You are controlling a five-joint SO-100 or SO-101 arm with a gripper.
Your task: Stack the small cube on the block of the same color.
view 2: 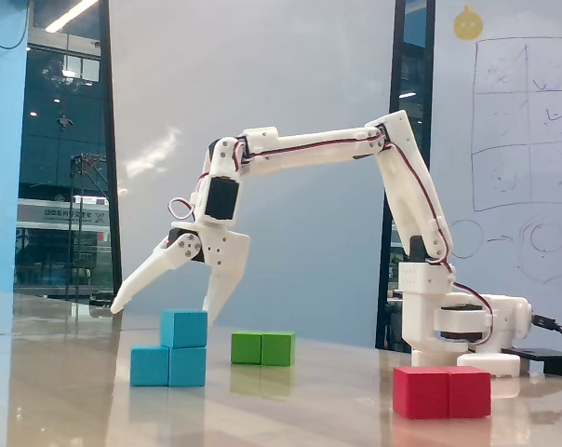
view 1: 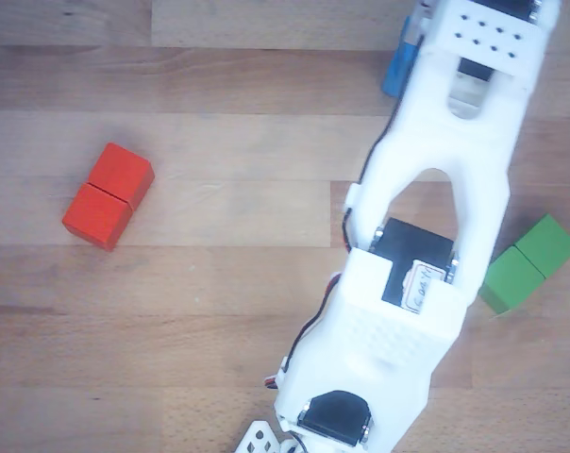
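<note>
The wooden table (view 1: 219, 226) carries everything, and the white arm (view 2: 318, 149) is the biggest thing on it, reaching from its base (view 2: 462, 326) at the right of the fixed view up, across and then down toward the left. In the other view the arm (view 1: 436, 236) runs from the bottom edge to the top right corner and covers most of what lies under it.

The claw (view 2: 165, 303) hangs above the table with its two fingers spread wide apart, holding nothing. One finger points out to the left, the other comes down just behind the small cube.

The red block (view 2: 442, 392) lies nearest the camera in the fixed view, well apart from the rest; in the other view it (view 1: 108, 195) sits alone at the left. The green block (view 2: 262, 348) lies further back, and shows at the right of the other view (view 1: 528, 263). The blue block (view 2: 168, 366) lies flat at the left, and a sliver of blue (view 1: 398, 66) peeks out beside the arm at the top of the other view.

The small cube (view 2: 184, 328) sits on top of the blue block, over its right half, free of the fingers
</note>
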